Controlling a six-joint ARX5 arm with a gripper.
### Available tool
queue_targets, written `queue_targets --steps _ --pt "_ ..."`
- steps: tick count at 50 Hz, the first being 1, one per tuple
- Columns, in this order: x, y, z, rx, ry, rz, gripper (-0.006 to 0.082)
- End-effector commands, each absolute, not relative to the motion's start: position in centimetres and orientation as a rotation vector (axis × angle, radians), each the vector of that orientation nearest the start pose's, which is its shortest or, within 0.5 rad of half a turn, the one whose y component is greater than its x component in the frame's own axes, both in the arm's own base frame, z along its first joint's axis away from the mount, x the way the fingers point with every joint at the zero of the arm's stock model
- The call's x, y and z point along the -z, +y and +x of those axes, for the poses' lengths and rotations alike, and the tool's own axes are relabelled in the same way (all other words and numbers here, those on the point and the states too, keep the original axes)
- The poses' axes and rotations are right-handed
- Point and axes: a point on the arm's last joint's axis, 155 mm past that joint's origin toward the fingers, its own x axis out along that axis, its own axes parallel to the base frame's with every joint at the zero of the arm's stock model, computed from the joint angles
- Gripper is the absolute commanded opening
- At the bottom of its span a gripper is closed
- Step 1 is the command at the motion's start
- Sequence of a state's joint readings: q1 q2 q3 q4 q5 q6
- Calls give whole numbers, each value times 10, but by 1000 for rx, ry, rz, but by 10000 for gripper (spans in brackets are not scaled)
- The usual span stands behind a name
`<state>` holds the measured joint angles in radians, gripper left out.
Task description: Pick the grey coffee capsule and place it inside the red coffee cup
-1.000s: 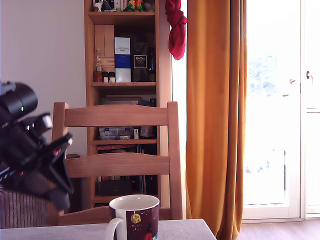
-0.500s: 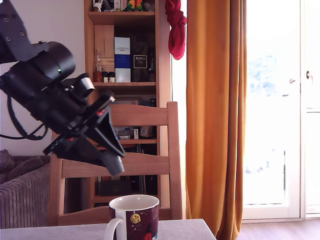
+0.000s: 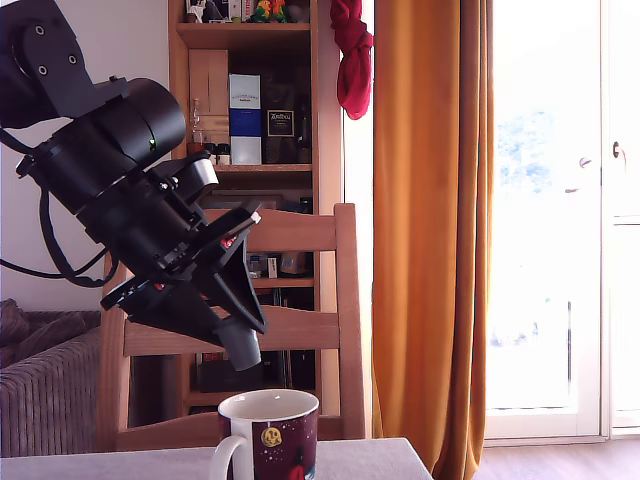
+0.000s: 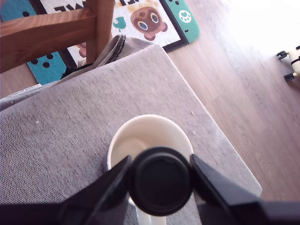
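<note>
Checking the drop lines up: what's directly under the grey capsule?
The red coffee cup sits below the grey coffee capsule held in the jaws. Its white inside shows empty where visible; the capsule covers part of the opening.

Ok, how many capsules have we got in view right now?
1. The grey coffee capsule is clamped in the end effector, held just above the red coffee cup. Any others on the table could be hidden below the exterior view.

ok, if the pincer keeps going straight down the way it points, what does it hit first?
Probably the open mouth of the red cup; the pincer holds the grey capsule right above it.
</note>
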<state>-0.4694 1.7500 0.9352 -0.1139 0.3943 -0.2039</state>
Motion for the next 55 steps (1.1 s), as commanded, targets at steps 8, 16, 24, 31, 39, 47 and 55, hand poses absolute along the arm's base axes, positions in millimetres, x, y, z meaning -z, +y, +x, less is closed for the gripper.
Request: queue_targets --steps 8,16,24,31,39,47,55 --pt "-17 -257 334 696 1091 -127 254" --pt "-15 -257 329 698 1110 -121 283" --pt "-14 -259 327 701 1112 -107 522" --pt "-14 -261 326 704 1112 -105 518" --pt "-17 -259 328 702 1103 -108 219" --pt "-33 -249 338 693 1052 -100 -16" --pt "-53 -217 349 576 998 -22 -16"
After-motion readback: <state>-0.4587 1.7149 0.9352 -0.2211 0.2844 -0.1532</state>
